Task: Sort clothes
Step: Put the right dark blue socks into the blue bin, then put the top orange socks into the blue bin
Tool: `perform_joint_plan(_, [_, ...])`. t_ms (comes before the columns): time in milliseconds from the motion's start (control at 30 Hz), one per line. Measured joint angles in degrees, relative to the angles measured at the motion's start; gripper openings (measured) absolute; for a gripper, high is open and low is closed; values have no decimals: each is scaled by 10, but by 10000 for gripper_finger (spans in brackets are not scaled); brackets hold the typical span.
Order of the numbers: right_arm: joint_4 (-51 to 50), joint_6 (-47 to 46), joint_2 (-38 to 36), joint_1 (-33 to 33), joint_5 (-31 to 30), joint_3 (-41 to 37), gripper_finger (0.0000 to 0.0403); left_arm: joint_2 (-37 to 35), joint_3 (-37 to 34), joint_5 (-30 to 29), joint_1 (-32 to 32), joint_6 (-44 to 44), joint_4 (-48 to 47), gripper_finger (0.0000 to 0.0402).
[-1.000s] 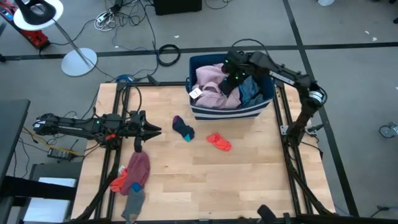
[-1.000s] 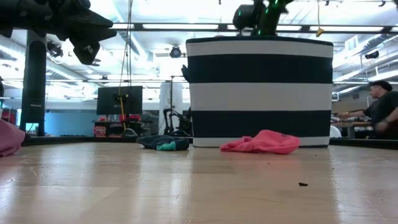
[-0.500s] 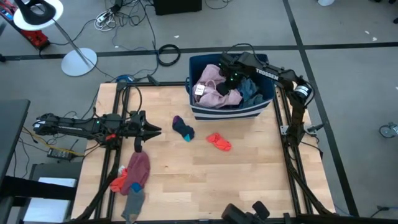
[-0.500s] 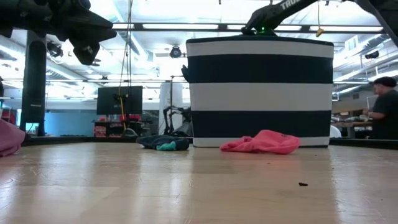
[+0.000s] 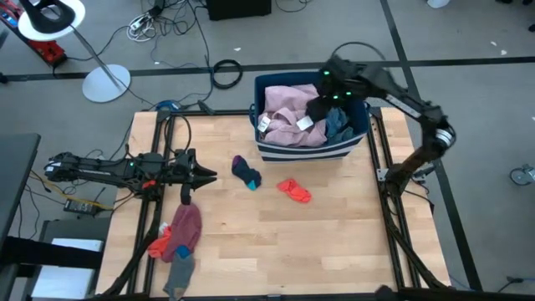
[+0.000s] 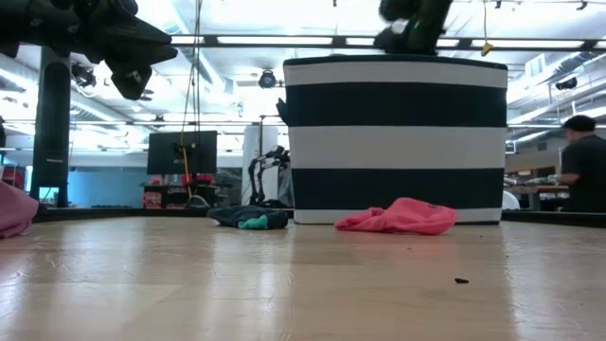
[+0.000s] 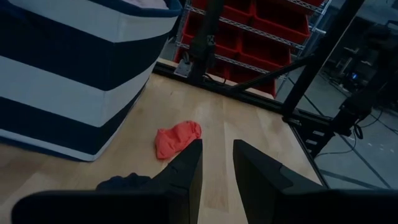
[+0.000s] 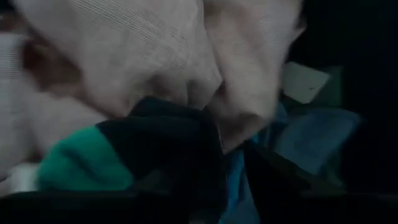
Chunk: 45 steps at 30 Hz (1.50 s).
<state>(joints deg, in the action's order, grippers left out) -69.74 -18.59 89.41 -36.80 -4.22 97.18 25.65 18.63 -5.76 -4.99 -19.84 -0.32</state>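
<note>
Right hand [image 5: 322,104] hangs over the striped bin [image 5: 292,150] at the far side of the counter [image 5: 276,242]; its fingers are partly apart. Directly under its wrist cam: a dark sock w/ green toe [image 8: 93,162] lying on the pink garment [image 5: 284,117], w/ bright blue fabric [image 5: 338,125] just beside, all inside the bin. Left hand [image 5: 209,176] hovers above the counter's left part, fingers [image 7: 186,168] slightly apart, gripping nothing. Between the 2 hands on the wood: a dark sock w/ teal tip [image 5: 247,173] and a red-orange piece [image 5: 294,191], apart from each other, both near the bin's front wall. Near-left corner holds a small heap: pink cloth [image 5: 185,226], an orange bit [image 5: 159,247], a grey sock [image 5: 180,272]. A person [image 6: 579,170] stands in the room beyond.
</note>
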Motion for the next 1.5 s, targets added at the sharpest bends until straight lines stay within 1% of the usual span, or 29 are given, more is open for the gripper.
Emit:
perform_joint_plan(167, [-5, 2, -66, 12, -1, 0, 168, 0, 0, 0, 0, 0, 0, 94])
perform_joint_plan(300, [-9, 2, -108, 36, -1, 1, 171, 0, 0, 0, 0, 0, 2, 94])
perform_joint_plan(433, [-9, -4, -135, 84, -1, 1, 169, 0, 0, 0, 0, 0, 4, 94])
perform_joint_plan(567, [-9, -16, -148, 149, -1, 1, 171, 1, 0, 0, 0, 1, 5, 94])
perform_joint_plan(800, [-5, -43, -140, 265, -2, 2, 171, 2, 0, 0, 0, 1, -4, 94])
perform_joint_plan(1000, [19, -47, -125, 356, -39, 1, 171, 2, 0, 0, 0, 1, -8, 94])
perform_joint_plan(1100, [45, -47, -116, 394, -47, -15, 171, 2, 0, 0, 0, 1, -7, 94])
perform_joint_plan(1333, [93, -45, -92, 450, -50, -99, 170, 2, 0, 0, 0, 1, 4, 94])
perform_joint_plan(1500, [168, -70, -70, 470, -54, -183, 170, 2, 0, 0, 0, 1, 7, 94])
